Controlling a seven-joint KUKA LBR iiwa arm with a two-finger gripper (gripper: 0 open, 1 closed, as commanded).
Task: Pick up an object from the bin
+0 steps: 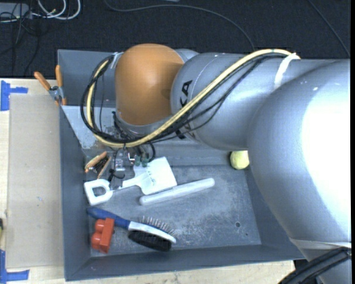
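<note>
My gripper (119, 167) hangs low in the bin's left half, under the arm's wrist. It stands right over the handle of a white flat scraper (157, 175), whose looped handle end (97, 190) points left. Just left of the gripper lies a small orange-handled tool (96, 162), partly hidden by it. A white rod (177, 191) lies slanted beside the scraper's blade, to the lower right of the gripper.
Near the bin's front wall lie a blue-handled brush with a black head (148, 235) and a red block (102, 234). A yellow-green ball (239, 160) rests at the right, against the arm. The arm covers the bin's back and right side.
</note>
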